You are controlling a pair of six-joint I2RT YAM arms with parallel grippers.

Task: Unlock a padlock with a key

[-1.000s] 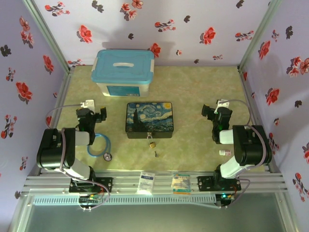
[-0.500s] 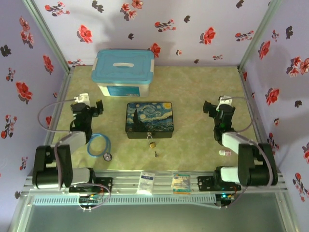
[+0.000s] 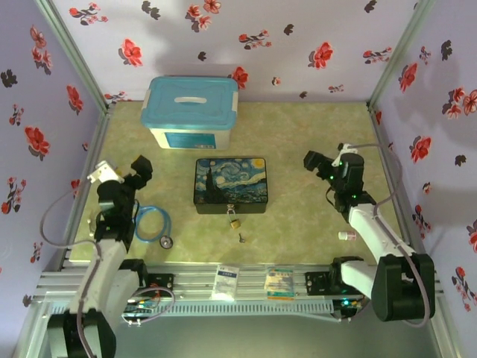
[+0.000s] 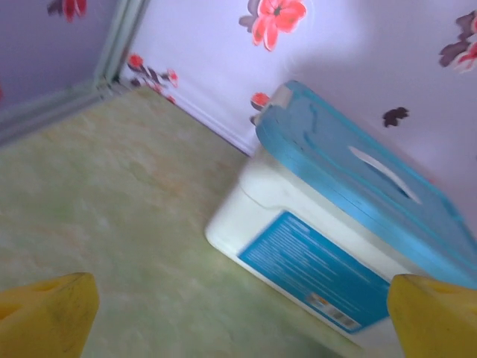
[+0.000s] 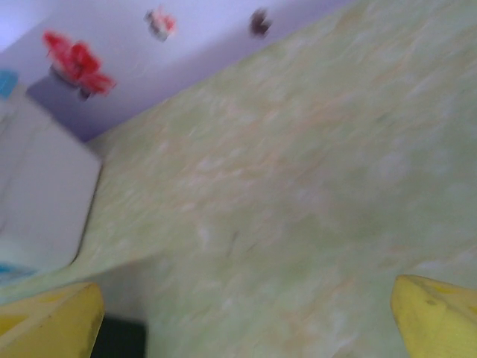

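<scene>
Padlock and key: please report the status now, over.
Left gripper open, right gripper open, both empty. Tiny brass padlock and thin dark-grey key lie beside Starry Night painted box. Nothing blocks them.

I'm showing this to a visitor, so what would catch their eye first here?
The Starry Night painted box sits mid-table, with a blue-lidded white bin behind it by the red-flowered back wall. A tiny brass padlock sits right in front of the box, a small key just nearer.
</scene>
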